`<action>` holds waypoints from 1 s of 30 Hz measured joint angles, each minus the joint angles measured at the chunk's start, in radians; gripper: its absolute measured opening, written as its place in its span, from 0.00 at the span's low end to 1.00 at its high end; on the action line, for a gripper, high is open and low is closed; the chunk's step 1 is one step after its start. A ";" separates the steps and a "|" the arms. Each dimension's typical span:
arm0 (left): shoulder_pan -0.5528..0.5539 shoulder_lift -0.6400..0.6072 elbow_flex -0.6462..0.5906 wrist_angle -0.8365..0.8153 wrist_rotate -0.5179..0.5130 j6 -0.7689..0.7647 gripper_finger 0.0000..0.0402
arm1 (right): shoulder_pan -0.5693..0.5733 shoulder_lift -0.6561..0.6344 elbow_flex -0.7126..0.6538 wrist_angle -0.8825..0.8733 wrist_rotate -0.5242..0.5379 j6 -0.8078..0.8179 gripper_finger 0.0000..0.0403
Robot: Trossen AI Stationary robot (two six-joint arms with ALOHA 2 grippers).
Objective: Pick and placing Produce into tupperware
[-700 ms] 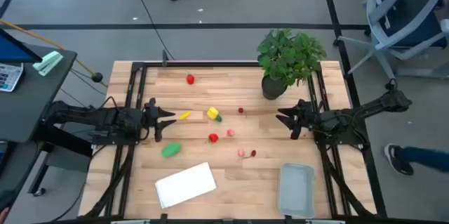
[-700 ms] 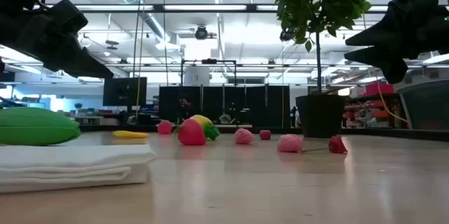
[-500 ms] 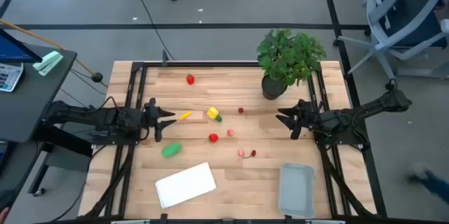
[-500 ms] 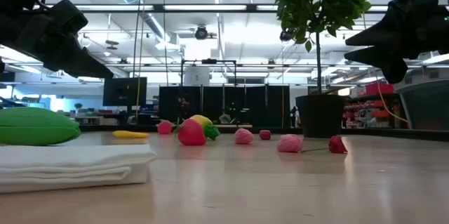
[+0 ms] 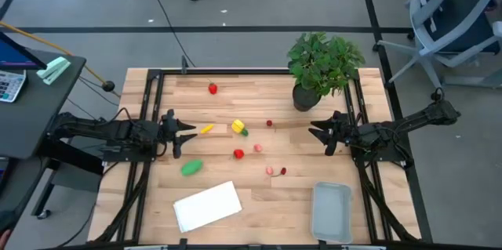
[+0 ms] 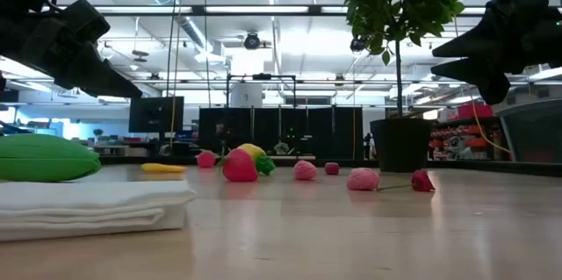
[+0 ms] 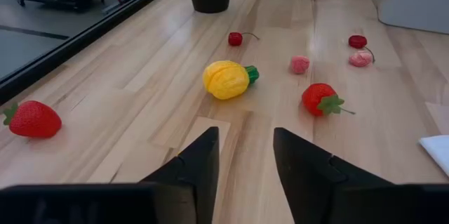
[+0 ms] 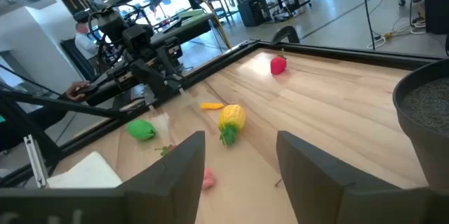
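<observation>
While edge-parked: both hands [image 5: 188, 133] [image 5: 316, 134]; produce [image 5: 238, 153] between

Potted plant [image 8: 428, 104] fully in frame in the high view

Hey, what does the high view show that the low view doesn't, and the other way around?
Only the high view shows the tupperware, empty near the right arm, plus both grippers whole: left gripper, right gripper, each open over bare wood. Only the low view shows the room behind the table. Both share the green oval, the white sheet and the potted plant.
</observation>
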 joint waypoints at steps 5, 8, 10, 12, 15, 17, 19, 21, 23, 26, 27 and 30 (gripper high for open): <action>0.000 0.000 0.000 0.000 0.000 0.000 0.36 | 0.000 0.000 0.000 0.000 0.000 0.000 0.46; 0.000 0.000 0.000 0.000 0.000 0.000 0.37 | 0.000 0.000 0.000 0.000 0.000 0.000 0.46; 0.000 0.000 0.000 0.000 0.000 0.000 0.37 | 0.000 0.000 0.000 0.000 0.000 0.000 0.46; 0.000 0.000 0.000 0.000 0.000 0.000 0.37 | 0.000 0.000 0.000 0.000 0.000 0.000 0.46; 0.000 0.000 0.000 0.000 0.000 0.000 0.36 | 0.000 0.000 0.000 0.000 0.000 0.000 0.46; 0.000 0.000 0.000 0.000 0.000 0.000 0.35 | 0.000 0.000 0.000 0.000 0.000 0.000 0.46; 0.000 0.000 0.000 0.000 0.000 0.000 0.35 | 0.000 0.000 0.000 0.000 0.000 0.000 0.46; 0.000 0.000 0.000 0.000 0.000 0.000 0.34 | 0.000 0.000 0.000 0.000 0.000 0.000 0.46; 0.000 0.000 0.000 0.000 0.000 0.000 0.34 | 0.000 0.000 0.000 0.000 0.000 0.000 0.46; 0.000 0.000 0.000 0.000 0.000 0.000 0.35 | 0.000 0.000 0.000 0.000 0.000 0.000 0.46; 0.000 0.000 0.000 0.000 0.000 0.000 0.36 | 0.000 0.000 0.000 0.000 0.000 0.000 0.46; 0.000 0.000 0.000 0.000 0.000 0.000 0.36 | 0.000 0.000 0.000 0.000 0.000 0.000 0.46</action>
